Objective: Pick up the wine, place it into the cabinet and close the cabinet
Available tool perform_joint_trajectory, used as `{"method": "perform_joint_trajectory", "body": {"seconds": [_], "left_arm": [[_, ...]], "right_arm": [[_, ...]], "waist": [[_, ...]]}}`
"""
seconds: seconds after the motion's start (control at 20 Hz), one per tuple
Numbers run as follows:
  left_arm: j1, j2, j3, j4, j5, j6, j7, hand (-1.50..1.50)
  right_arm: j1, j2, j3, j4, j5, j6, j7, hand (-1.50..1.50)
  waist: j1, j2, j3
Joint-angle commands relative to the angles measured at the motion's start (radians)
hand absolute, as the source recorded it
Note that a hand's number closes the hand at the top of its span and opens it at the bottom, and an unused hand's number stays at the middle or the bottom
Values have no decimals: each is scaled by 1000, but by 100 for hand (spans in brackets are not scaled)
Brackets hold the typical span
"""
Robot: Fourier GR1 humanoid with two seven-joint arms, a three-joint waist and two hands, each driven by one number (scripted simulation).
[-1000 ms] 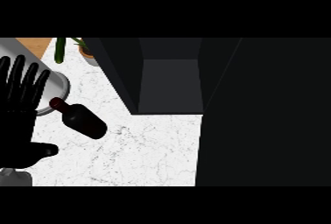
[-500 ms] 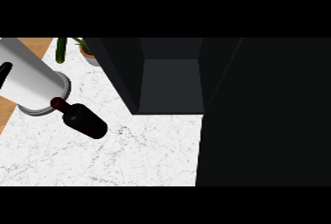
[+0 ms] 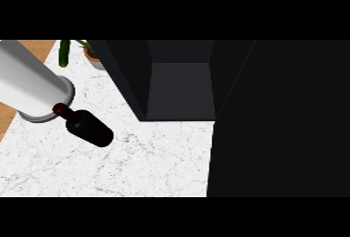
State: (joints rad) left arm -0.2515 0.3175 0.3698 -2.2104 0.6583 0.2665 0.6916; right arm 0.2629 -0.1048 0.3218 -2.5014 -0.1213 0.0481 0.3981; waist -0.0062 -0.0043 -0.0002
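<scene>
Wine [image 3: 87,127]: on the marble table [image 3: 137,166], neck beside the pale cylinder [image 3: 31,85].
Cabinet [image 3: 181,88]: open, right of it.
Fingers: hidden, cannot tell.

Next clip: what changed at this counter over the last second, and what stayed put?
The left hand, open with fingers up at the view's left edge a second ago, has gone out of sight. A pale cylinder stands at the upper left, its base by the neck of the wine bottle. Nothing was taken hold of. The bottle, the open cabinet and the potted plant stayed put.
</scene>
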Motion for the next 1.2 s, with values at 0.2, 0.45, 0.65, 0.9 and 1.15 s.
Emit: {"method": "perform_joint_trajectory", "body": {"seconds": [0.2, 0.45, 0.65, 0.9, 1.15], "left_arm": [[17, 46, 62, -67, 44, 36, 77, -150], [-16, 84, 84, -92, 19, 118, 122, -150], [-3, 81, 136, -18, 51, 27, 51, -150], [43, 63, 118, 0, -7, 12, 11, -150], [121, 17, 98, 117, -28, -109, -96, -150]], "right_arm": [[-5, -12, 20, -240, 1, -72, 165, -150], [4, -27, 67, -274, 15, -74, 165, -150], [62, -53, 91, -264, 48, -73, 131, -150], [15, -26, 95, -261, 58, -123, 153, -150], [19, -17, 85, -205, 32, -115, 85, -150]], "waist": [[6, 0, 0], [-4, -2, 0], [-8, -1, 0], [-5, 0, -1], [-2, 2, -1]]}}
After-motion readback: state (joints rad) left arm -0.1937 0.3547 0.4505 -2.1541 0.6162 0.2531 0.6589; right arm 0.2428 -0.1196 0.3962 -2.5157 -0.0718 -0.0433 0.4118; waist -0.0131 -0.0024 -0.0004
